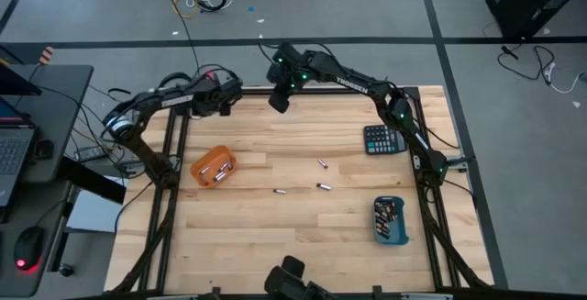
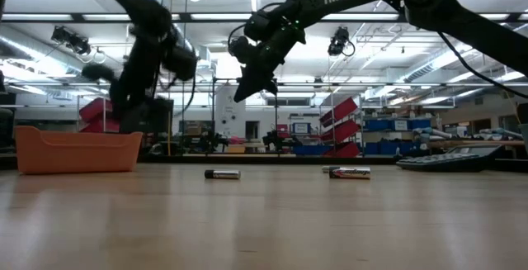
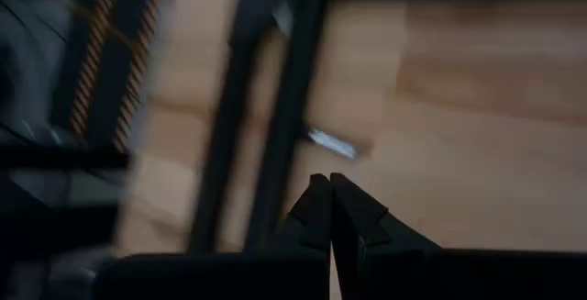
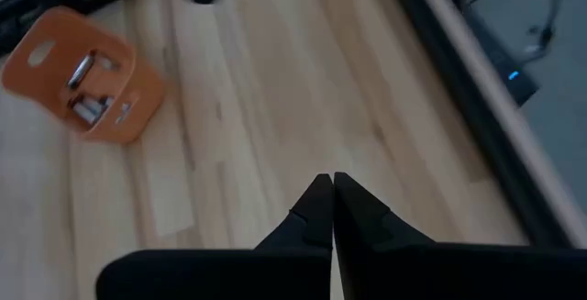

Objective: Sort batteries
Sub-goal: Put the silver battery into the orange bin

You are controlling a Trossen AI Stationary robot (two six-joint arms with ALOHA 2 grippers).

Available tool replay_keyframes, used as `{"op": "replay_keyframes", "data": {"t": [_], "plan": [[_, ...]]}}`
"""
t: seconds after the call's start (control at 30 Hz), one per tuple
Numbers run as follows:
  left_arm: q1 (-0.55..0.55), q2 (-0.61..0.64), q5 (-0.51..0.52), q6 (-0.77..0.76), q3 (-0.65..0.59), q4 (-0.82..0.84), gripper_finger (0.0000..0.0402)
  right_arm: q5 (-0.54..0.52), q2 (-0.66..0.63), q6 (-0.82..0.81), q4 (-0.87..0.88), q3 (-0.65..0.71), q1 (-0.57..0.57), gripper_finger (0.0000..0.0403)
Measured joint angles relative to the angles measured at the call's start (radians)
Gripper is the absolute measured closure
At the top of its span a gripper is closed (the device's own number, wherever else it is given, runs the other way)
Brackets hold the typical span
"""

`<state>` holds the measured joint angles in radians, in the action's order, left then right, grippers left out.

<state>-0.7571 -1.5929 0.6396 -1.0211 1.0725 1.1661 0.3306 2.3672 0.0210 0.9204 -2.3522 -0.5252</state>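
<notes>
Three loose batteries (image 1: 323,163), (image 1: 323,186), (image 1: 280,192) lie on their sides on the wooden table; the low view shows two of them (image 2: 222,173), (image 2: 350,172). An orange tray (image 1: 213,167) at the left holds a few batteries (image 4: 84,84). A blue tray (image 1: 390,220) at the near right holds several more. My left gripper (image 3: 330,185) is shut and empty, above the table's far left corner (image 1: 226,107). My right gripper (image 4: 332,185) is shut and empty, high over the far edge (image 1: 278,98), well clear of the table (image 2: 245,88).
A black calculator (image 1: 383,139) lies at the far right of the table. Black frame rails (image 1: 174,135) run along the table's left and right edges. In the left wrist view, a small silvery blurred thing (image 3: 332,142) lies on the wood beside the rail.
</notes>
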Motion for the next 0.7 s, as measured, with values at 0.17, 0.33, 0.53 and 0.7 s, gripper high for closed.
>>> {"op": "replay_keyframes", "data": {"t": [0.17, 0.33, 0.53, 0.7], "plan": [[0.055, 0.144, 0.193, 0.026, 0.132, 0.127, 0.0402, -0.020, -0.009, 0.000, -0.093, -0.004, 0.024, 0.0402], [0.071, 0.314, 0.311, 0.163, 0.219, 0.105, 0.0402, -0.016, -0.020, -0.055, -0.206, -0.004, 0.070, 0.0402], [0.071, 0.494, 0.369, 0.355, 0.247, 0.020, 0.0402, -0.029, -0.018, -0.081, -0.408, -0.004, 0.160, 0.0402], [0.071, 0.581, 0.368, 0.432, 0.247, -0.012, 0.0402, -0.085, -0.015, -0.097, -0.532, -0.004, 0.201, 0.0402]]}}
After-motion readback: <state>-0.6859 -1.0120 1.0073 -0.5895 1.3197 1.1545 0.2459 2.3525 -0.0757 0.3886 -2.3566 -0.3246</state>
